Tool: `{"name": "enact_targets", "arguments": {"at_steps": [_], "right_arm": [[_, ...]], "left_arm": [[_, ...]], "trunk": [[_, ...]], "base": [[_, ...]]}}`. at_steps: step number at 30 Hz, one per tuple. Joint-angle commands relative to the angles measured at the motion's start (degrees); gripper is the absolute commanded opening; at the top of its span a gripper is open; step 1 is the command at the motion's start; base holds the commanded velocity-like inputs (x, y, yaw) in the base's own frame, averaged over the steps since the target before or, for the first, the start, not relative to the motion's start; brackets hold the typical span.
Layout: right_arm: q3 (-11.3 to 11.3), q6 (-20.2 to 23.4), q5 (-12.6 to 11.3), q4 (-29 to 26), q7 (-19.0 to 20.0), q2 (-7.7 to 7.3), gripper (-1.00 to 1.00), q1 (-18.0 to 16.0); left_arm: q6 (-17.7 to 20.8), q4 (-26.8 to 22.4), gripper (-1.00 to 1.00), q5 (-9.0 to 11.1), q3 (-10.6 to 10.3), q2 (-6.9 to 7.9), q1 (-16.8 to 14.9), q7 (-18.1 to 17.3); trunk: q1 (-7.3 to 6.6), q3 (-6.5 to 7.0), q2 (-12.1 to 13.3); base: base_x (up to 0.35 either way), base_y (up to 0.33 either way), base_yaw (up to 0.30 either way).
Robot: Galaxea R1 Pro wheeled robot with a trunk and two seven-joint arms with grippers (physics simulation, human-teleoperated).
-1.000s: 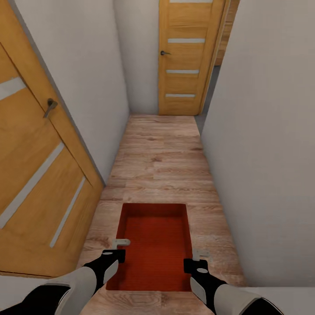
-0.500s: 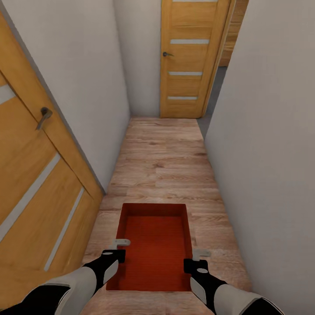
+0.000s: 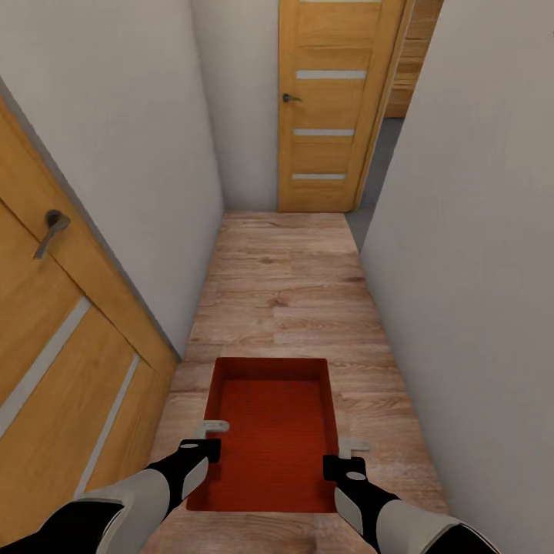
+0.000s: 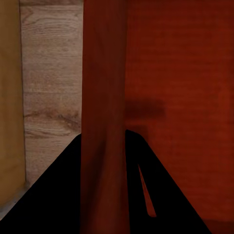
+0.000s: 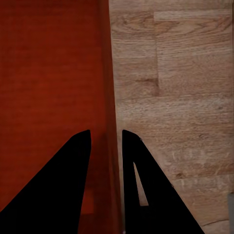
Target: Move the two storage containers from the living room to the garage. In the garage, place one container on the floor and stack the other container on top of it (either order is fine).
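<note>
doors [image 3: 327, 108] in head view; wrist views show container [image 4: 180, 97] wall.

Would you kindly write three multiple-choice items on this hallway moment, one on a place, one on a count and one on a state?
1. Where is the storage container?
A. Held between both grippers above the wood floor
B. Resting against the far door
C. Set on a table

2. How many wooden doors show in the head view?
A. One
B. Two
C. Four

3. What is the left gripper doing?
A. Hanging open
B. Clamping a door handle
C. Pinching the container's wall

Answers:
1 A, the left gripper and the right gripper flank its sides.
2 B, a near door and a far door.
3 C, the left wrist view shows the wall between its fingers.
</note>
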Motion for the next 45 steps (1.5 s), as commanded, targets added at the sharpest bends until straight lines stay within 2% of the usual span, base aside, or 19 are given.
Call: {"name": "enact_targets", "arguments": {"at_steps": [1, 31, 45], "right_arm": [[2.6, -0.5, 0.1, -0.1, -0.2, -0.73, -1.0, -0.1], [2.6, -0.5, 0.2, -0.1, -0.2, -0.7, -1.0, 0.0], [2.6, -0.5, 0.2, -0.1, -0.2, -0.74, -1.0, -0.1]], "left_arm": [[0.3, 0.2, -1.0, 0.5, 0.4, 0.84, 0.0, 2.0], [0.3, 0.2, -1.0, 0.5, 0.4, 0.84, 0.0, 2.0], [0.3, 0.2, -1.0, 0.5, 0.4, 0.84, 0.0, 2.0]], "trunk": [[0.05, -0.05, -0.1], [0.05, -0.05, -0.1], [0.05, -0.05, -0.1]], "base": [[0.322, 0.088, -0.122], [0.322, 0.057, -0.006], [0.323, 0.0, -0.113]]}}
